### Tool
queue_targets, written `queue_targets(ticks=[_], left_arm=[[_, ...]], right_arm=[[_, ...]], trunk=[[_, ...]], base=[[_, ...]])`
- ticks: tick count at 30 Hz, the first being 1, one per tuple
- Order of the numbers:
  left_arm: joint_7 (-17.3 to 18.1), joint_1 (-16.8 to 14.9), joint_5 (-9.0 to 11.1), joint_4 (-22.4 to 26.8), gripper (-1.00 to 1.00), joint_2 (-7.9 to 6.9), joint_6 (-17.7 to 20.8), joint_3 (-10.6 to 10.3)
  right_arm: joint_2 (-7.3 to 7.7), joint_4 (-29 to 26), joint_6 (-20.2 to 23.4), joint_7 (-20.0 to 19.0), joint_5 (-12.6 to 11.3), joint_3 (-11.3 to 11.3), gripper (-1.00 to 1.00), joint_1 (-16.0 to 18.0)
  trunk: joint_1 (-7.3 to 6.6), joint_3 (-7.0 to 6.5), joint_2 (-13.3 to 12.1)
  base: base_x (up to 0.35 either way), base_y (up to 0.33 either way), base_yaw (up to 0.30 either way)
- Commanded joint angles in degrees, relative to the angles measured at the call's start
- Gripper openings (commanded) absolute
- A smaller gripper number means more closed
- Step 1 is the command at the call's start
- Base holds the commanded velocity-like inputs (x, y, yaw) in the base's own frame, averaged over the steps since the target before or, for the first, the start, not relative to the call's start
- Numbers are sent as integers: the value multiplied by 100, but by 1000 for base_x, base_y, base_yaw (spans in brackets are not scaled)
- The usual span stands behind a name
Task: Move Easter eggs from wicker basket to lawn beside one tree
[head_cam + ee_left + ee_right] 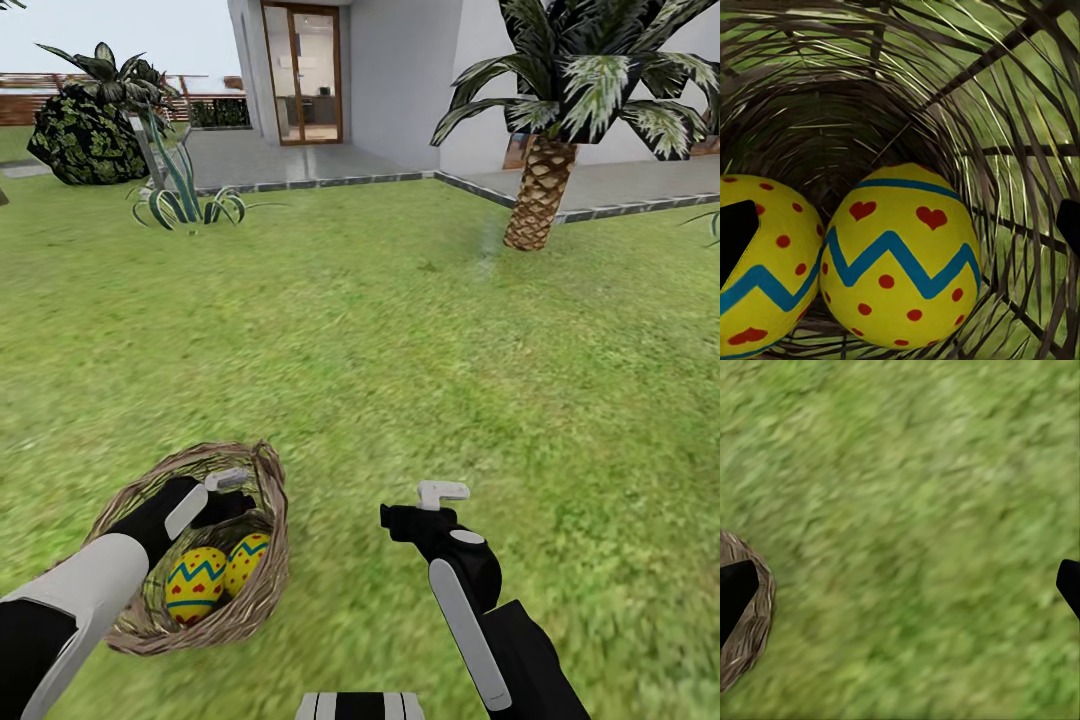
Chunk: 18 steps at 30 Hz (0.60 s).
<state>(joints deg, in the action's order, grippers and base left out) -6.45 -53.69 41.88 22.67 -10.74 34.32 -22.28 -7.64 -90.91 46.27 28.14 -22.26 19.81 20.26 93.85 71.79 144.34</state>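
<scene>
The wicker basket [262,478] lies tilted on the lawn [400,340] at the lower left. Two yellow Easter eggs with red marks and blue zigzags rest inside it, one [195,585] beside the other [247,560]. A third egg is hidden or out of view. My left gripper [232,495] reaches into the basket, open, just above the eggs. In the left wrist view one egg [900,259] sits between the spread fingers and the other [772,262] is against one fingertip [735,240]. My right gripper [420,505] hangs open over bare grass beside the basket [750,622].
A scaly-trunked palm [540,190] stands at the back right near the grey patio [300,160] and house. At the back left are a dark bush [85,130], a spiky plant [185,200] and a slim grey leaning trunk [150,150]. Open grass stretches ahead.
</scene>
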Motion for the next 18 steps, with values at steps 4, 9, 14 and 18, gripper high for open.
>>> queue_targets(ticks=[4, 9, 14, 18], left_arm=[[-50, -1, 59, 11, 100, -7, 15, -40], [-49, -1, 66, 6, 100, -7, 21, -38], [-60, -1, 67, 4, 100, -7, 17, -39], [-65, -1, 67, 2, 100, -7, 20, -40]], right_arm=[[0, -5, 13, 60, -58, 6, 100, 4], [0, -5, 14, 60, -59, 6, 100, 4], [0, -5, 12, 60, -55, 6, 100, 4], [0, -5, 12, 60, -58, 6, 100, 4]], trunk=[[-1, 5, 2], [-1, 5, 2], [-1, 5, 2], [7, 71, 6]], base=[[1, 22, 0], [0, 5, 0], [0, 1, 0], [0, 0, 0]])
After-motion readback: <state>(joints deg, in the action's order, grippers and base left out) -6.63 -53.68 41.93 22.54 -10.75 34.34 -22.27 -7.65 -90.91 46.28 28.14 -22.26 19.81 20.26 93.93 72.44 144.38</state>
